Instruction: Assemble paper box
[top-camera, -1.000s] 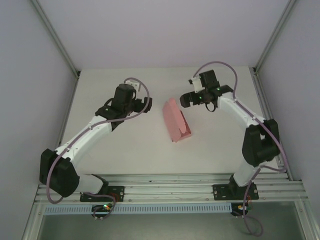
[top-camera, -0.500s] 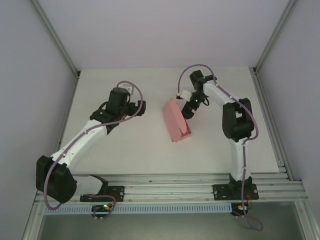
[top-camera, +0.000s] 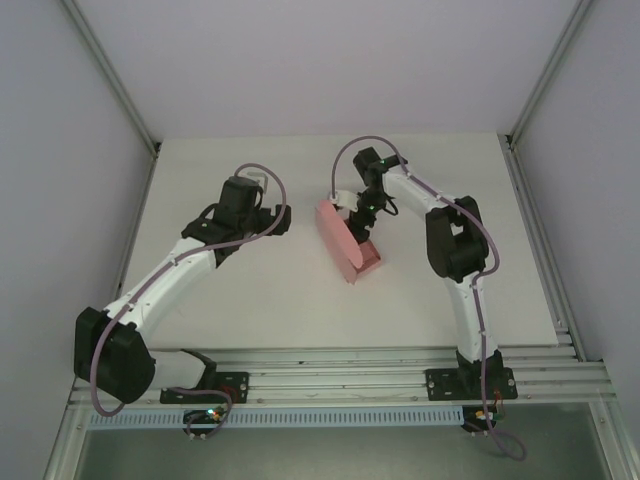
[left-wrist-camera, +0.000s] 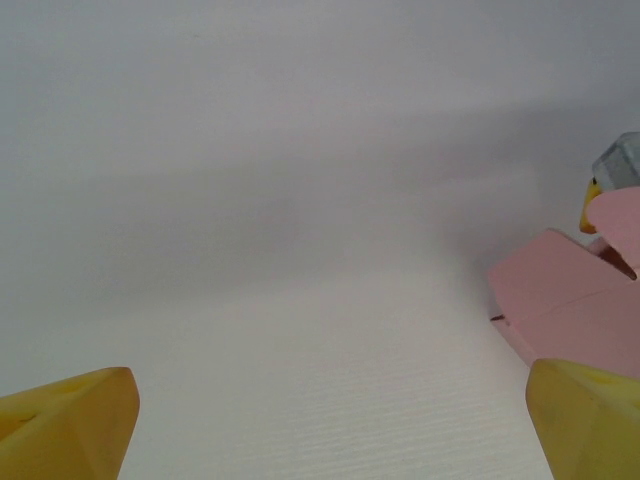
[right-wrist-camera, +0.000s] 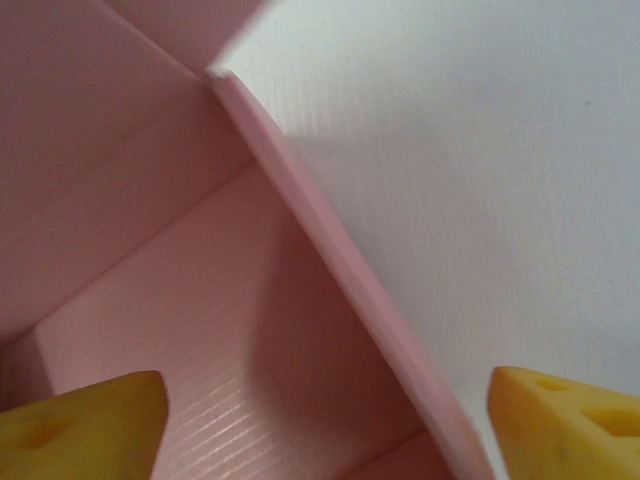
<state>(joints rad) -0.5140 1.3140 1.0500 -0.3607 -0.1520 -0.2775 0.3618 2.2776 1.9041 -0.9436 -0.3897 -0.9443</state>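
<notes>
Box: pink thin-cardboard folded box (top-camera: 345, 245), open, lying on white bench (top-camera: 250, 300).
Left fingers (left-wrist-camera: 70, 420): spread, empty, near box.
Right fingers (right-wrist-camera: 90, 420): spread, straddling a box wall.

Right claw (top-camera: 357, 217) astride paper box (top-camera: 342, 243) wall

white table (top-camera: 250, 290), pale walls (top-camera: 60, 150), aluminium frame (top-camera: 340, 365)

White arms (top-camera: 170, 272), black joints (top-camera: 113, 355) — mauve cables (top-camera: 266, 171) (yellow jaws)
</notes>
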